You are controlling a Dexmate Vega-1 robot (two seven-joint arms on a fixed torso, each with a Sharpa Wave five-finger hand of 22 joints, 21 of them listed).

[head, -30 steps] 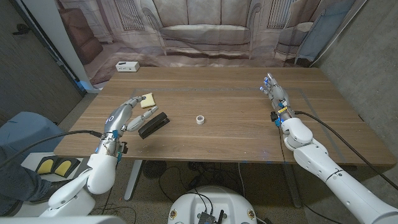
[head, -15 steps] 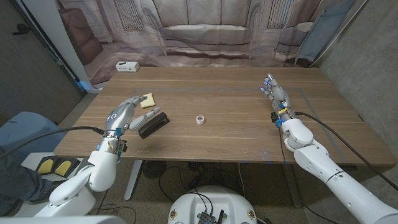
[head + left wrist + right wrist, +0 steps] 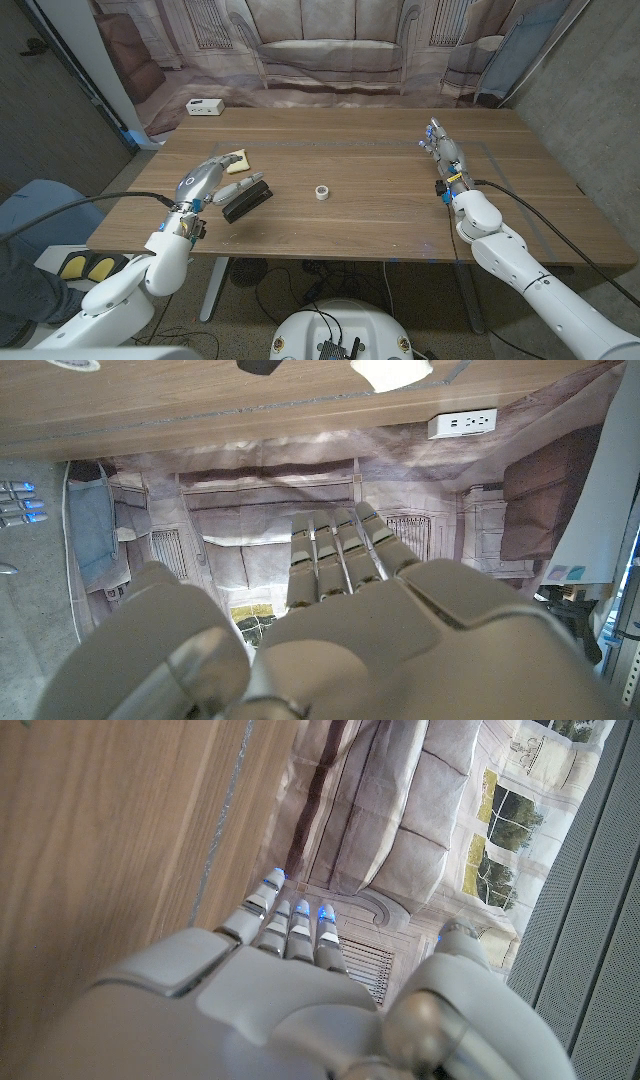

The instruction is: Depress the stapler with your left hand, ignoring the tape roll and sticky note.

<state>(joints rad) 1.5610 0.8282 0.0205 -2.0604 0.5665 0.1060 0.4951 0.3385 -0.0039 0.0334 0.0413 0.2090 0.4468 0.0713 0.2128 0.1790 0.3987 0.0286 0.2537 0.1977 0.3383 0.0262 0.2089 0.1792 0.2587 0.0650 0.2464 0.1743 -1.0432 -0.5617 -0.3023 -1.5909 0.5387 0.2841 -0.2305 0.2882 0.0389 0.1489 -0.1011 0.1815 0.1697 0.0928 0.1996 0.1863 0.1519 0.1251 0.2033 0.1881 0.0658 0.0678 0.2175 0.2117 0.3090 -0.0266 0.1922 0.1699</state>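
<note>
Wooden table [image 3: 380, 200] with stapler [image 3: 247, 200]

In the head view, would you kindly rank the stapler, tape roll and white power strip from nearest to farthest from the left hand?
1. Stapler, right beside the left hand.
2. Tape roll, mid-table.
3. White power strip, at the far left edge.

White power strip [image 3: 204, 107] at the wooden table [image 3: 360, 215] far-left corner, printed sofa backdrop [image 3: 320, 45] behind
</note>
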